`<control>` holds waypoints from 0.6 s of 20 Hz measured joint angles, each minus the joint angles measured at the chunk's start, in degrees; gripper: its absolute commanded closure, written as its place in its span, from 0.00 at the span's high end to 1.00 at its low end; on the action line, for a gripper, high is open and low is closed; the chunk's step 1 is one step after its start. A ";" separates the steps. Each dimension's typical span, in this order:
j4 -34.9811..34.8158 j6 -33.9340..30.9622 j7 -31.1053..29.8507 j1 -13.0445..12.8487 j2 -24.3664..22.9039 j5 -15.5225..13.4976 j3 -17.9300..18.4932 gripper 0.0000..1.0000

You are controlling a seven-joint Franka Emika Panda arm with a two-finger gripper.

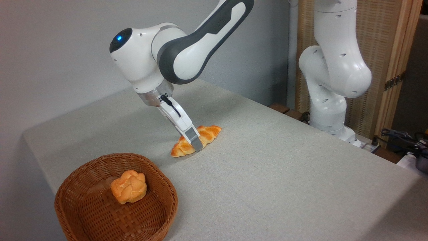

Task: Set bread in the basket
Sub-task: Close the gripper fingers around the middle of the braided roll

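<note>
Golden braided bread (204, 136) lies on grey table (284, 174), at 1 o'clock from wicker basket (83, 207). Gripper (195, 144) straddles its middle; only near finger (196, 140) visible, far one hidden, grip uncertain. Round roll (128, 186) sits inside basket.

You've got a table (284, 174) w/ pale grey-beige cloth, running corner to corner across the shot, back edge against the wall. Directly on it: the bread (209, 134), long braided loaf, golden-orange, lying flat near mid-table, pointed ends toward back-right and front-left. Front-left corner, the basket (87, 221), round reddish-brown wicker, sits on the cloth near the table's edge, a small gap from the loaf. Rest of your surface to the right is bare cloth. Arm base (337, 130) stands at the far right edge; can't tell if it's mounted on the table or beside it
</note>
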 measured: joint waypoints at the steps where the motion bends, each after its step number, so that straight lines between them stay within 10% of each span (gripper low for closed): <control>1: 0.00 0.00 0.01 0.00 0.00 0.03 0.00 0.39; 12: 0.01 0.00 0.01 0.02 -0.06 0.07 0.03 0.37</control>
